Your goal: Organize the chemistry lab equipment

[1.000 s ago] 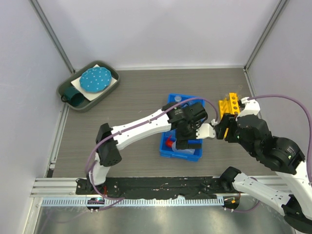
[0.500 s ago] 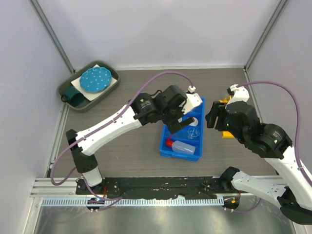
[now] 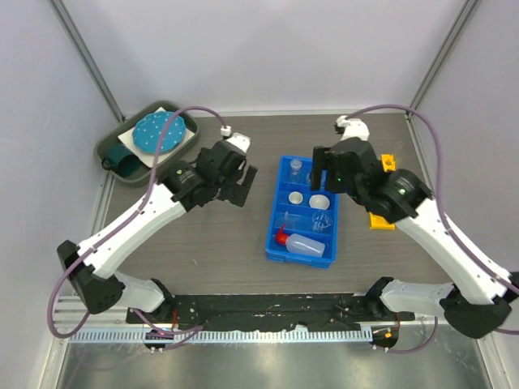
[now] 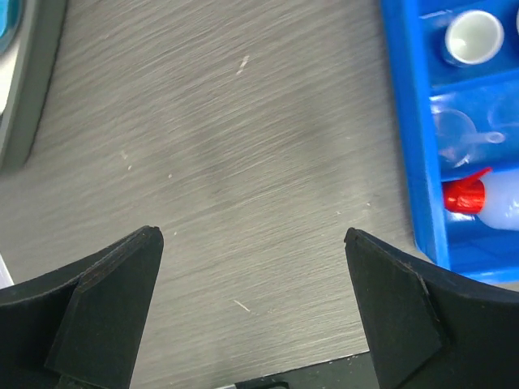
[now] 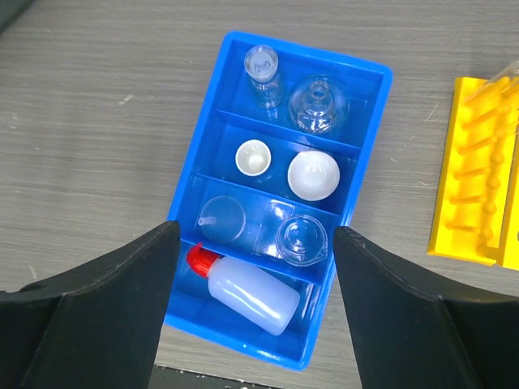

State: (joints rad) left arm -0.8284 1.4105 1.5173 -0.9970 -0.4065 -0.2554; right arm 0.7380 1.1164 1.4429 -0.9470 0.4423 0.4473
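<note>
The blue divided bin (image 3: pixel 272 233) (image 5: pixel 200 154) holds two clear flasks (image 5: pixel 261 66) at its far end. In front of them lie two white dishes (image 5: pixel 313 175), then a funnel (image 5: pixel 221 219) beside a small beaker (image 5: pixel 301 237). The red-capped bottle (image 5: pixel 247 292) (image 3: pixel 304 242) lies on its side in the nearest compartment. My right gripper (image 3: pixel 323 166) (image 5: pixel 255 231) hangs open above the bin, holding nothing. My left gripper (image 3: pixel 239 186) (image 4: pixel 251 235) is open over bare table, left of the bin (image 4: pixel 405 121). The yellow rack (image 3: pixel 381 212) (image 5: pixel 474 170) sits right of the bin, partly hidden by the right arm.
A dark green tray (image 3: pixel 122 166) with a teal dotted disc (image 3: pixel 158 132) stands at the back left; its edge (image 4: pixel 32 81) shows in the left wrist view. White walls close in the table on three sides. A black rail runs along the near edge.
My left arm has pulled out of the bin and swung left over bare table. My right arm has moved from the rack to above the bin, and its jaws have widened.
</note>
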